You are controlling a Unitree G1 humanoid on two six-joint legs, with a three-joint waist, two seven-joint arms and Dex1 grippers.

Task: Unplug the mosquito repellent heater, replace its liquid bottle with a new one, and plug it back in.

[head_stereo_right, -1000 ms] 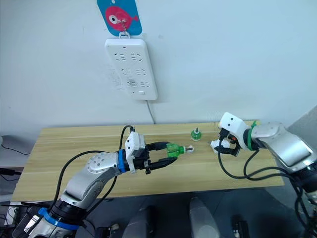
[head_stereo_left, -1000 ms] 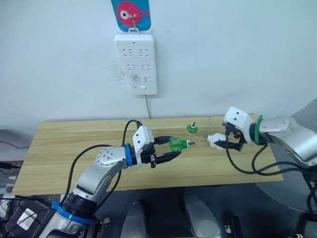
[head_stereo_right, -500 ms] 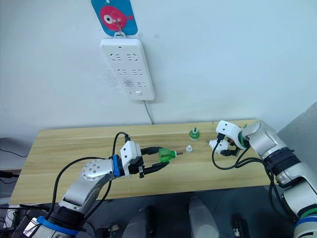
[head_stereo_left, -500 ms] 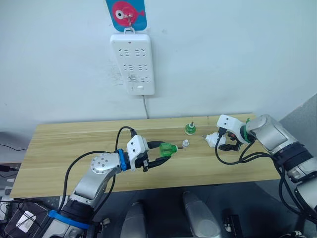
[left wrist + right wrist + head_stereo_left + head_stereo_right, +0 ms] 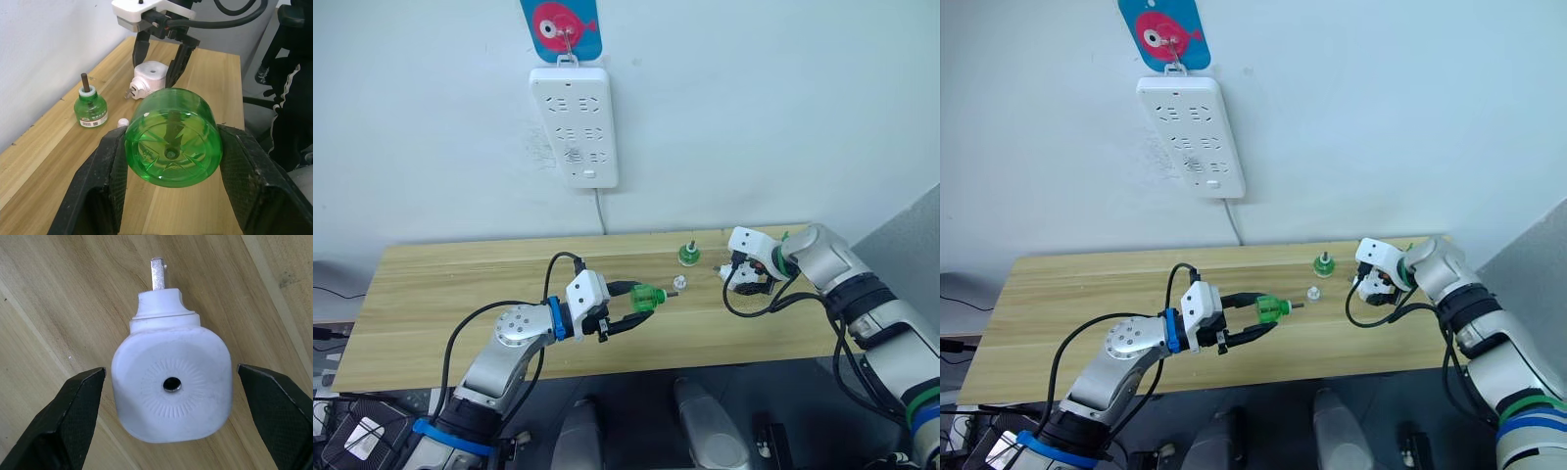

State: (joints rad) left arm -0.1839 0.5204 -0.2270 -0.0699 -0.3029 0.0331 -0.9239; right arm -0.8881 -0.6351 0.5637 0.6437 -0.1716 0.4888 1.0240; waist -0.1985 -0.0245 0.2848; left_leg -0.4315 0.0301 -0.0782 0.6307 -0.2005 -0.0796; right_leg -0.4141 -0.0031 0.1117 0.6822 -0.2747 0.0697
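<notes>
Our left tool clamped on the round translucent green new bottle above the wooden counter, small white cap and wick-stemmed green bottle lying beyond it, our right tool spread wide astride the white rounded plastic heater resting on the counter

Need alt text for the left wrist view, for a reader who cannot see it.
The left gripper clamps a translucent green bottle, base toward the camera. Beyond it on the wooden table, the open right gripper straddles the white heater, beside an upright green bottle with a dark wick and a small white cap.
</notes>
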